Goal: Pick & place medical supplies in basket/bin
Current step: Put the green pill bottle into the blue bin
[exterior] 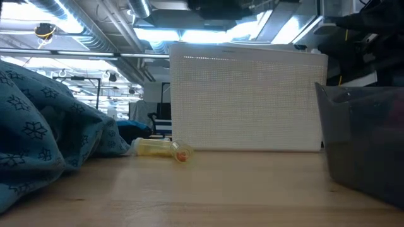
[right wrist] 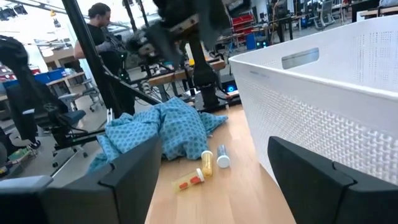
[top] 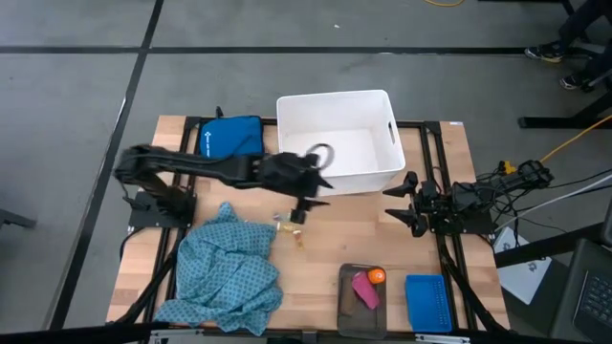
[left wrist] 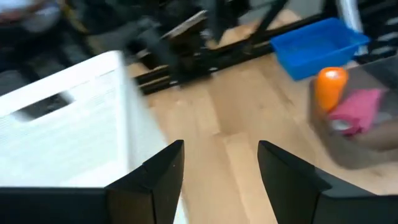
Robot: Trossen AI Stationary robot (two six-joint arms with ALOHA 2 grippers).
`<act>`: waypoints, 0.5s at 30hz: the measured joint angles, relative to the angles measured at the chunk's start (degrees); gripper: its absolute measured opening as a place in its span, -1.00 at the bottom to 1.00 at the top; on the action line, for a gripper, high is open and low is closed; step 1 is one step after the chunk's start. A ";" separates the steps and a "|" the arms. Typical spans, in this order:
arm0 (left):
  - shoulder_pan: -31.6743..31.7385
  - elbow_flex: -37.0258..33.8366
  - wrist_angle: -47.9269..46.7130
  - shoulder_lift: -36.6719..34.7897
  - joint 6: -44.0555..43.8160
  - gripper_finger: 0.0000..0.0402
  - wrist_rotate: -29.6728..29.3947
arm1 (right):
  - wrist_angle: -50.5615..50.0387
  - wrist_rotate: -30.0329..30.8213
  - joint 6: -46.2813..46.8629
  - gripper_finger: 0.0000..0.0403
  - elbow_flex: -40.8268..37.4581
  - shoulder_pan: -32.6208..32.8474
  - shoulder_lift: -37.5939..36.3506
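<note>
The teal dotted cloth (top: 229, 272) lies crumpled on the table's near left and also shows in the low view (exterior: 44, 132) and the right wrist view (right wrist: 165, 130). Small tan and white vials (top: 287, 227) (right wrist: 208, 165) lie on the wood beside it. A pink piece (top: 365, 290) and an orange piece (top: 376, 276) rest in the dark-grey tray (top: 346, 311). My left gripper (top: 306, 191) (left wrist: 221, 168) hovers open and empty by the near left corner of the white tub (top: 339, 139). My right gripper (top: 402, 205) (right wrist: 211, 180) waits open to the tub's right.
A royal-blue zip pouch (top: 229, 137) lies left of the tub at the far edge. The small blue ribbed basket (top: 427, 303) stands right of the tray. Bare wood shows between the vials and the tray. A person (right wrist: 99, 31) stands in the room beyond the table.
</note>
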 joint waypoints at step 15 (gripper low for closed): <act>-5.25 -26.82 -4.32 -15.40 -17.05 -0.05 -23.10 | 1.90 0.00 0.06 0.48 0.00 -0.02 1.71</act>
